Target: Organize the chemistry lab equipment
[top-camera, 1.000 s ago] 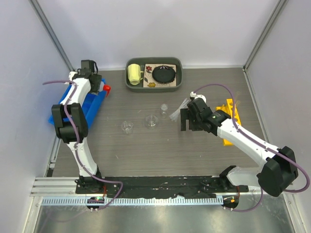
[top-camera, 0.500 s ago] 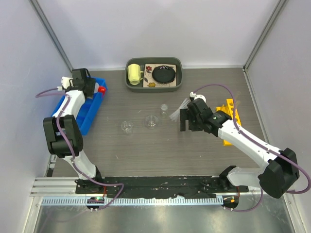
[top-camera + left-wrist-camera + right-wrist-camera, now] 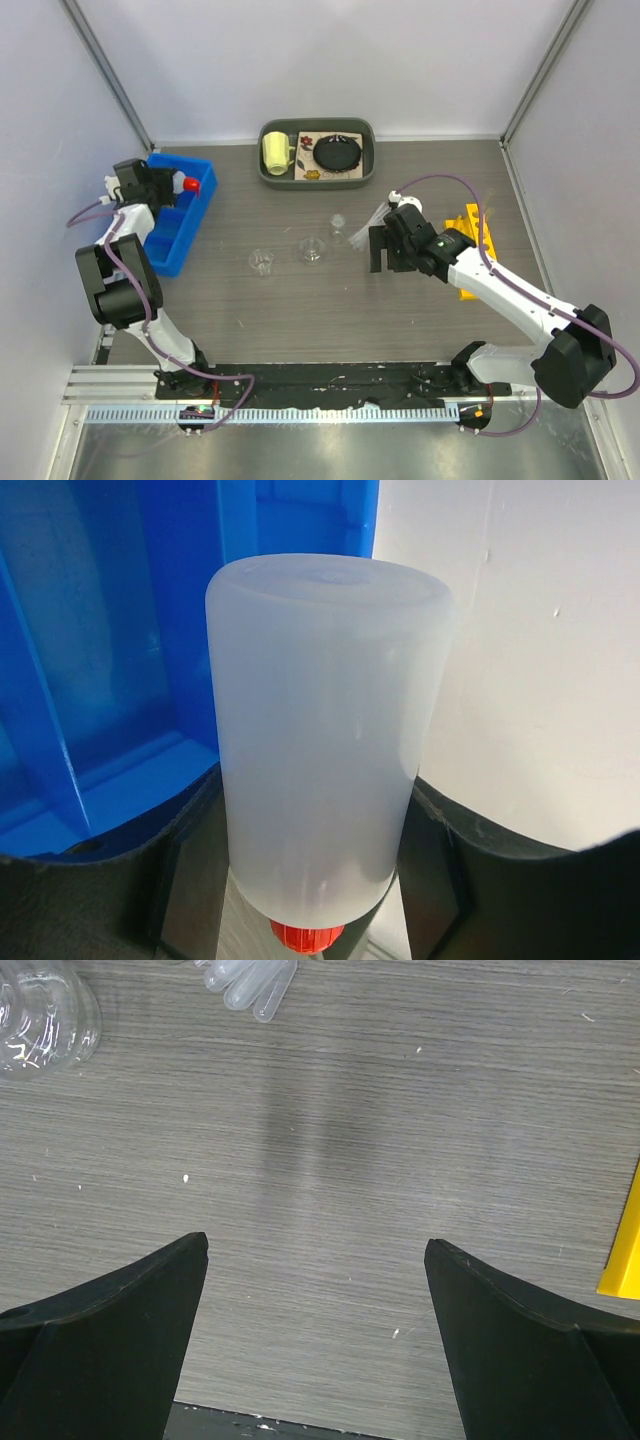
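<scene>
My left gripper (image 3: 160,186) is shut on the white squeeze bottle (image 3: 325,730), held on its side over the blue bin (image 3: 178,225); its red cap (image 3: 188,184) points right. In the left wrist view the fingers (image 3: 190,870) press both sides of the bottle near the cap (image 3: 305,938). My right gripper (image 3: 385,250) is open and empty above bare table. Two small glass beakers (image 3: 262,261) (image 3: 312,249), a small flask (image 3: 338,226) and clear pipettes (image 3: 368,222) lie left of it. The yellow rack (image 3: 470,245) lies to its right.
A grey tray (image 3: 268,178) at the back holds a yellow mug (image 3: 275,152) and a round black disc (image 3: 337,152). White walls close in the left, back and right sides. In the right wrist view a beaker (image 3: 40,1010), pipettes (image 3: 250,980) and the rack's edge (image 3: 625,1250) show.
My left gripper has swung a little left with the bottle, which is still over the bin's far end. The right arm has barely moved.
</scene>
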`<act>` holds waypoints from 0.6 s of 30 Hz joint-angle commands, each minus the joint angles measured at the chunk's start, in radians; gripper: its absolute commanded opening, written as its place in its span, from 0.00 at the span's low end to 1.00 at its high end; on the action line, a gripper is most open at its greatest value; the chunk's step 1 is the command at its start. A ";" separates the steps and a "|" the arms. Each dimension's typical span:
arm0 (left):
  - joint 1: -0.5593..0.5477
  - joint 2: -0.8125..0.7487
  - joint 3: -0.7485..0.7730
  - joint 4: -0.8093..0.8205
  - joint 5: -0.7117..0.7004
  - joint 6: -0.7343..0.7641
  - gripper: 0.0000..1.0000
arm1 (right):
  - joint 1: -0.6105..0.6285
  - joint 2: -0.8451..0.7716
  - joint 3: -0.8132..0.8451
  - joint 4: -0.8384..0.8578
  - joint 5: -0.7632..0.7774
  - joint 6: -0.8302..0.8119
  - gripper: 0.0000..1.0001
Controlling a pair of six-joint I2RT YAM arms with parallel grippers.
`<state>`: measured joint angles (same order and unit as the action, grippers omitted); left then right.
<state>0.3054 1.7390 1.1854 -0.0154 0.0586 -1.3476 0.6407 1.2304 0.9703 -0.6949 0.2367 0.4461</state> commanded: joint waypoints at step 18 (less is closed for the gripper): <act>0.118 0.157 -0.262 0.710 0.317 -0.226 0.61 | 0.053 0.000 0.030 0.002 0.030 0.026 0.96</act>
<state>0.4076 1.8717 0.9615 0.4622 0.3271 -1.5166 0.6792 1.2312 0.9707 -0.6968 0.2420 0.4545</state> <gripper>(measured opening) 0.611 0.955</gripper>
